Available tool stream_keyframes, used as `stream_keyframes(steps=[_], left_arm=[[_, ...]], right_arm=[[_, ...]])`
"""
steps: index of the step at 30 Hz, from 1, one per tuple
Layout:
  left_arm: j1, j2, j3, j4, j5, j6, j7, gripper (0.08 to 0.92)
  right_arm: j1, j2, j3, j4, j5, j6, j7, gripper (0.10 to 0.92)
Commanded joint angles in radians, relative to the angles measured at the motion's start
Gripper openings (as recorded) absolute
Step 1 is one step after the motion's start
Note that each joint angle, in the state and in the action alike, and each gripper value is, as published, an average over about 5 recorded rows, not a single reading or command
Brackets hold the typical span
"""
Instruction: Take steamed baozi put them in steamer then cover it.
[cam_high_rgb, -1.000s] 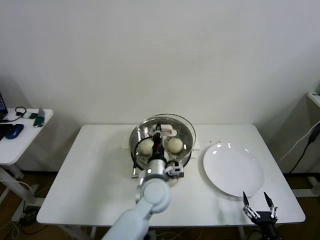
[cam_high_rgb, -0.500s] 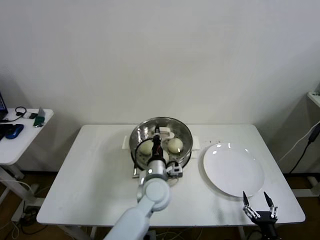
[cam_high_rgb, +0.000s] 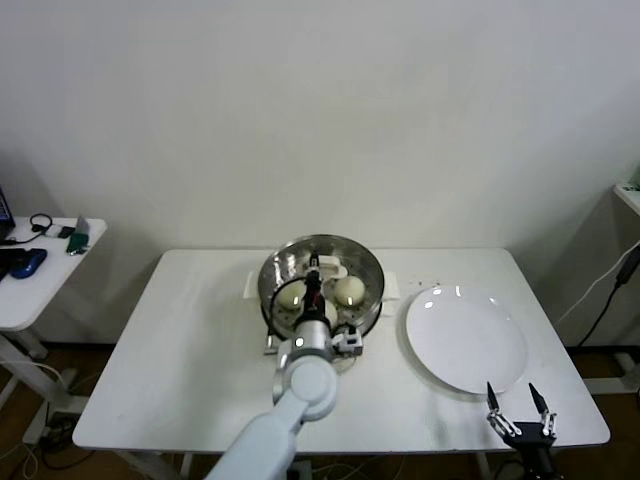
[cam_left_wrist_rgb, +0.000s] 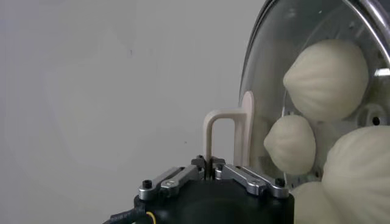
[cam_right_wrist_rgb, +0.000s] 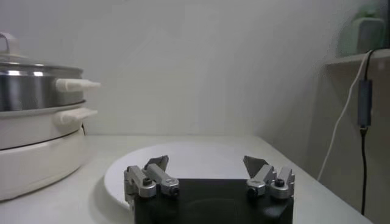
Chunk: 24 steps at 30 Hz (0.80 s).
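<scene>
Now, side stand: a small white stand (cam_high_rgb: 40, 270) at 9 o'clock from the counter, well apart from it, carrying dark small items.
Counter: white counter (cam_high_rgb: 190, 350) bearing the steamer and a plate.
Left pincer: the left pincer (cam_left_wrist_rgb: 211, 165) reaches over the steamer, its fingers closed tight on the pale handle (cam_left_wrist_rgb: 226, 137) of the cover; the left wrist view shows the handle standing straight up out of the closed tips.
Cover: clear glass cover (cam_high_rgb: 322, 268) with a metal rim, lying on top of the steamer.
Steamer: shiny steel steamer (cam_high_rgb: 368, 297) on a cream base, at the counter's 12 o'clock, side handles jutting out.
Steamed baozi: off-white steamed baozi (cam_left_wrist_rgb: 326, 79) visible through the glass inside the steamer; four show in the left wrist view, close together.
Plate: flat white plate (cam_high_rgb: 466, 338) at 3 o'clock from the steamer, just beside it.
Right pincer: the right pincer (cam_high_rgb: 520, 406) hangs at the counter's 5 o'clock edge, fingers spread apart, holding nothing.
</scene>
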<state>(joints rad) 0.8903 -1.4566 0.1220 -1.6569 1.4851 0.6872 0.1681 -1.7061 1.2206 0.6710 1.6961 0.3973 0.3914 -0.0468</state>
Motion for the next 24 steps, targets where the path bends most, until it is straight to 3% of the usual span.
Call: stream_keyframes(steps=[1, 7, 18, 24], left_arm=[[0.006, 0.003, -0.004, 0.000, -0.005, -0.001, 0.005, 0.140], [0.006, 0.020, -0.003, -0.040, -0.046, 0.003, 0.027, 0.186], [0.008, 0.140, 0.022, -0.262, -0.361, 0.035, -0.001, 0.500], [0.085, 0.230, 0.005, -0.353, -0.530, 0.010, -0.025, 0.673]], right_arm=[[-0.001, 0.002, 0.001, 0.003, -0.002, 0.001, 0.000, 0.823], [-0.006, -0.001, 0.001, 0.011, -0.001, -0.005, -0.001, 0.823], [0.002, -0.006, 0.000, 0.019, 0.014, -0.039, 0.026, 0.823], [0.019, -0.002, -0.008, 0.012, 0.000, -0.054, 0.042, 0.823]])
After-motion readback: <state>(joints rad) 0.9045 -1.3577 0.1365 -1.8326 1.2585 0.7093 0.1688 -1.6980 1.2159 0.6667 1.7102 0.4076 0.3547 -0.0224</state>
